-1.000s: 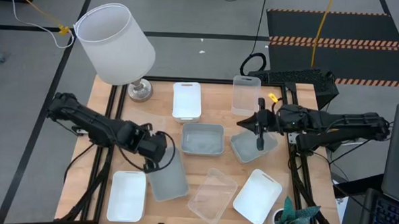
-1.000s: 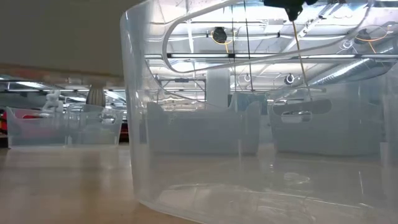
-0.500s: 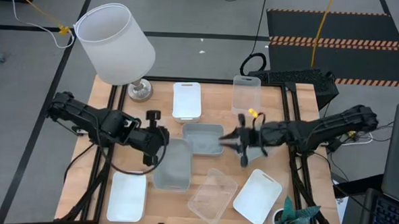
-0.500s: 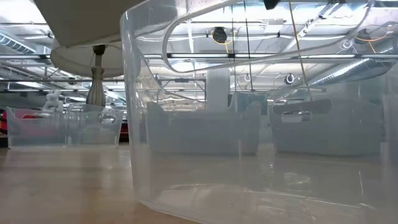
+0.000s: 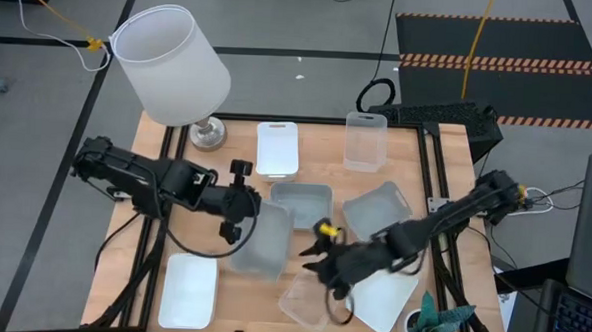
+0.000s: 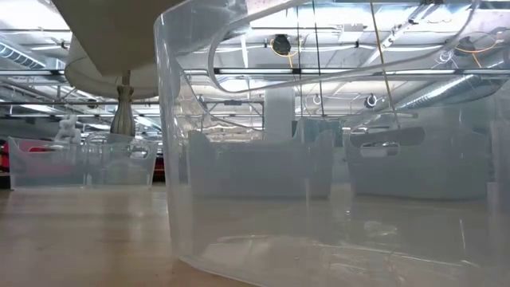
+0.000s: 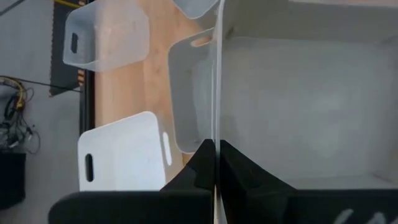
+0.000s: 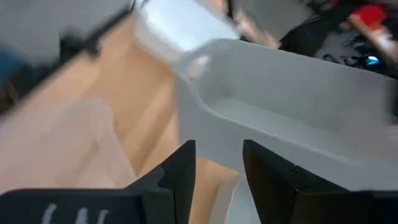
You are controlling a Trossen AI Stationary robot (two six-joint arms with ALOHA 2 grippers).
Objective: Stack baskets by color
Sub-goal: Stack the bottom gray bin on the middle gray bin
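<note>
1. The left gripper point(image 5: 235, 226) is clamped on the rim of a grey-blue basket point(image 5: 261, 240) beside another grey-blue basket point(image 5: 301, 205) at the table's middle.
2. The right gripper point(image 5: 323, 270) hovers with fingers apart over a clear basket point(image 5: 308, 299), between the held basket and a white basket point(image 5: 388, 298).
3. A lamp point(image 5: 170, 63) stands at the far left corner of the table point(image 5: 322, 154).

The table point(image 5: 327, 152) is evenly and brightly lit from above, with only soft, short shadows cast under the arms. In the low view, glare from ceiling lamps toward twelve o'clock is bent and smeared through the clear basket point(image 6: 335, 143) close to the lens. The right wrist view is heavily motion-blurred, while the left wrist view is sharper.
</note>
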